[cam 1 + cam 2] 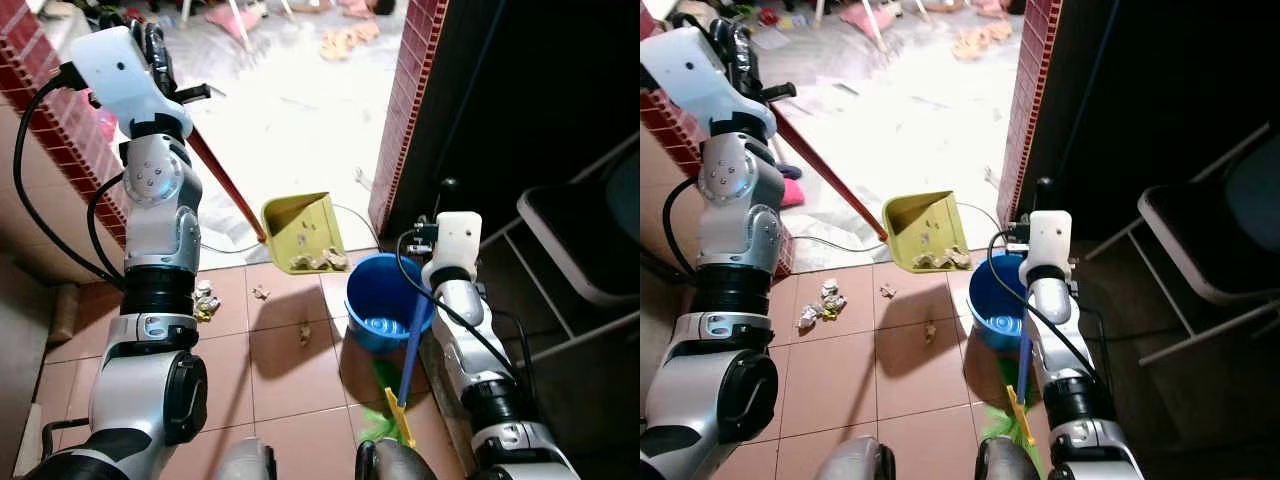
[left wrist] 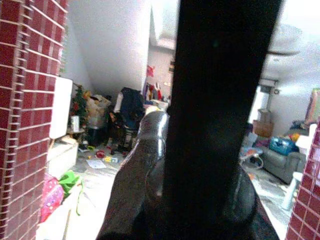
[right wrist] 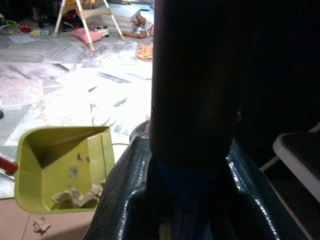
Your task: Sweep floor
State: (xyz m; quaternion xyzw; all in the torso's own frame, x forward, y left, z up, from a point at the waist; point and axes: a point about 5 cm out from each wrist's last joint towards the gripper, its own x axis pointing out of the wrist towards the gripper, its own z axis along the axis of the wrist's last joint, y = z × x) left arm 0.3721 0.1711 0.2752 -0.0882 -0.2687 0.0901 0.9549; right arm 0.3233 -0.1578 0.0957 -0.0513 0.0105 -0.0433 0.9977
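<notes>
Pretty harsh daylight pouring in through the doorway, blowing out the pale floor beyond it to near white, while the right side past the brick pillar drops into almost pure black. Soft shadows falling toward the camera across the tiles under the yellow dustpan. Head views reasonably sharp; both wrist views mushy, with a dark out-of-focus handle up close.

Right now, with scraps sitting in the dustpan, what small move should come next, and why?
Probably swing the yellow dustpan a little toward the blue bucket and tip it. The left claw holds its red handle, the pan hangs above the tiles with paper scraps at its lip, and the bucket stands just beside it. More scraps remain on the floor.
</notes>
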